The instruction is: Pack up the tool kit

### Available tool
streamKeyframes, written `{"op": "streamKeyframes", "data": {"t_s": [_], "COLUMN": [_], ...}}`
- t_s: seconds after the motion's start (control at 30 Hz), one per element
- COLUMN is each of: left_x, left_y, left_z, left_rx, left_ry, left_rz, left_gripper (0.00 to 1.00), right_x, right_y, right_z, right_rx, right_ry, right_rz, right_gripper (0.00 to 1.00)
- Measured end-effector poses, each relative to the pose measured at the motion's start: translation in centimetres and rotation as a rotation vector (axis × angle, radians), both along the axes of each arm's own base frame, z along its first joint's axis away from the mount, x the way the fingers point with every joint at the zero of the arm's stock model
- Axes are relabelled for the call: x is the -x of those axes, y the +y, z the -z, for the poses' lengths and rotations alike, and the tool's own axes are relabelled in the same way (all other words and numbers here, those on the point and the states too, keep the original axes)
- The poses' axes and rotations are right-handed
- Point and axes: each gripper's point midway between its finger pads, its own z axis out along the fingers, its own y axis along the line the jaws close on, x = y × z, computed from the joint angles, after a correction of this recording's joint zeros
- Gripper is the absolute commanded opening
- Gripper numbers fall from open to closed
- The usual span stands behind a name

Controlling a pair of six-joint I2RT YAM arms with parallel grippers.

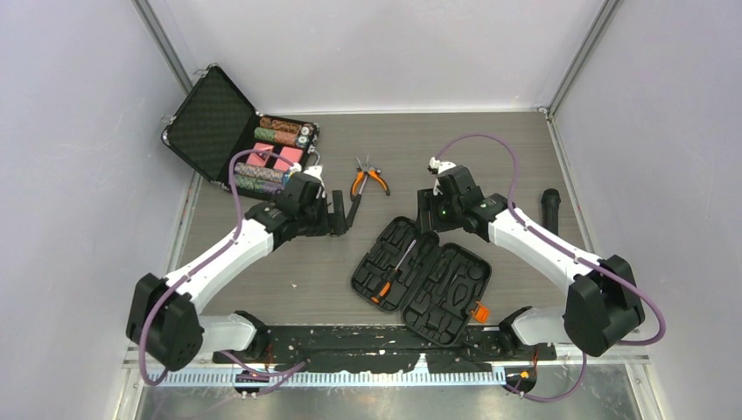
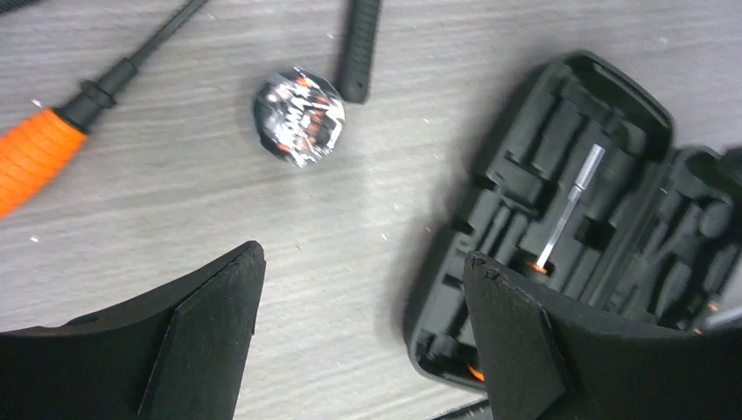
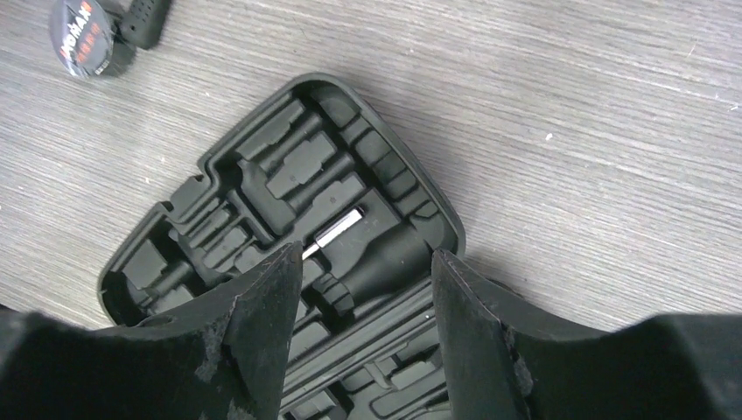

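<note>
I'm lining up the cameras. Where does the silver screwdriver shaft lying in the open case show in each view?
Top external: screwdriver shaft, middle of frame, slanting.
Left wrist: right of centre.
Right wrist: near centre.
Shared landmark: the tool kit case around it.

The desk (image 2: 394, 175) under both sets of jaws is a grey, wood-grained board, matt, with fine streaks running across it. Between the right jaws lies the open case (image 3: 289, 166): black moulded plastic, smooth, with a dull sheen on its ridges. The shaft (image 3: 337, 229) seated in it, just ahead of the right jaws, is bright polished metal. Beyond the left jaws, to their left, a screwdriver (image 2: 39, 153) has an orange ribbed grip, rubbery-looking and matt, on a black stem. Straight ahead of them a round thing (image 2: 298, 115) is glossy, its print catching the light. The jaws themselves are matt black, their edges scuffed and rough
</note>
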Motion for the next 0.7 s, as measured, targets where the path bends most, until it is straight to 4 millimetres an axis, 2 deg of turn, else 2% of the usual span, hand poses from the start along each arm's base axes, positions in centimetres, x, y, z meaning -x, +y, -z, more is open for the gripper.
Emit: {"op": "streamKeyframes", "data": {"t_s": [0.1, 0.3, 0.47, 0.6, 0.7], "left_x": [-1.9, -6.8, -8.9, -9.3, -9.3], "left_y": [0.6, -0.8, -0.5, 1.2, 4.1], "left_z": [0.9, 0.9, 1.2, 2.0, 3.2], "left_rx": [-0.075, -0.161, -0.192, -0.219, -0.256], "left_ry": [0.008, -0.014, -0.012, 0.010, 0.042], "left_rz": [-0.008, 0.022, 0.024, 0.005, -0.041], "left_gripper": [0.82, 0.80, 0.80, 0.79, 0.79], "right_x": [0.4, 1.8, 2.9, 2.7, 1.6], "right_y": [-0.3, -1.2, -1.9, -1.9, -1.7], "right_z": [0.8, 2.9, 4.6, 6.3, 7.5], "right_rx": [0.017, 0.053, 0.079, 0.110, 0.142], "right_ry": [0.011, 0.059, 0.102, 0.131, 0.155], "right_rz": [-0.012, -0.018, -0.020, -0.037, -0.043], "right_gripper": [0.61, 0.62, 0.61, 0.61, 0.61]}}
